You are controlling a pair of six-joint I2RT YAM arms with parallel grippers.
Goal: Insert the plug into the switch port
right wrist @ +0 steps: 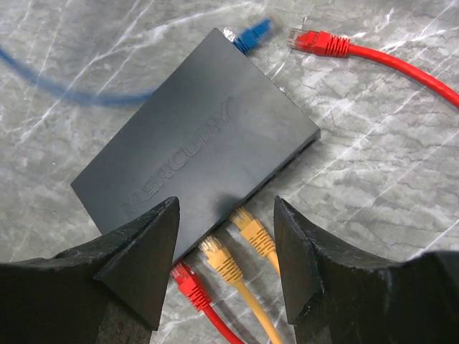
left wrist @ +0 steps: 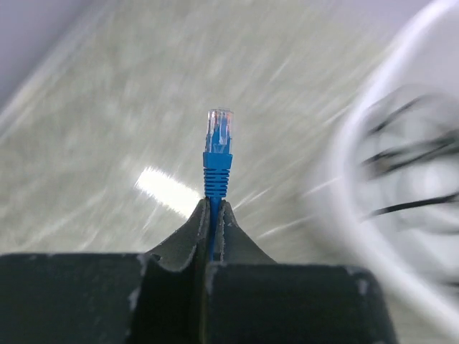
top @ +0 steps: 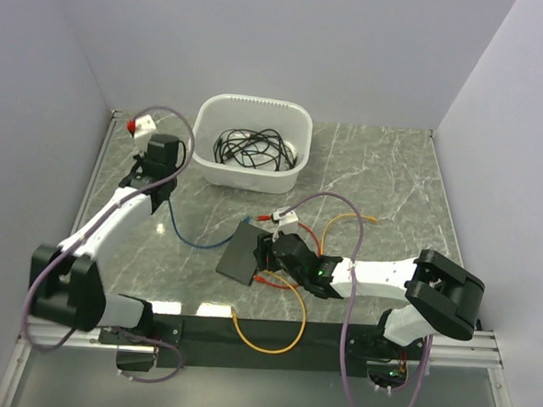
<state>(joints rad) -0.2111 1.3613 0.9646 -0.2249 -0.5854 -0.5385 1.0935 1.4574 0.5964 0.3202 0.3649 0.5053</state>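
The switch (right wrist: 193, 143) is a flat black box lying on the marble table (top: 393, 183); from above, the switch (top: 243, 253) sits at centre. My left gripper (left wrist: 215, 204) is shut on a blue cable just behind its clear-tipped plug (left wrist: 219, 140), which sticks out past the fingertips. Seen from above, the left gripper (top: 160, 164) is at the far left, well away from the switch. My right gripper (right wrist: 226, 215) hangs open over the switch's port edge, where two yellow plugs (right wrist: 219, 254) and a red plug (right wrist: 188, 278) sit; the right gripper (top: 268, 255) holds nothing.
A white tub (top: 250, 170) of black cables stands at the back. The blue cable (top: 195, 240) runs from my left arm to the switch. A second blue plug (right wrist: 247, 34) and a loose red plug (right wrist: 315, 41) lie at the switch's far corner. Yellow cable (top: 267, 346) loops over the front edge.
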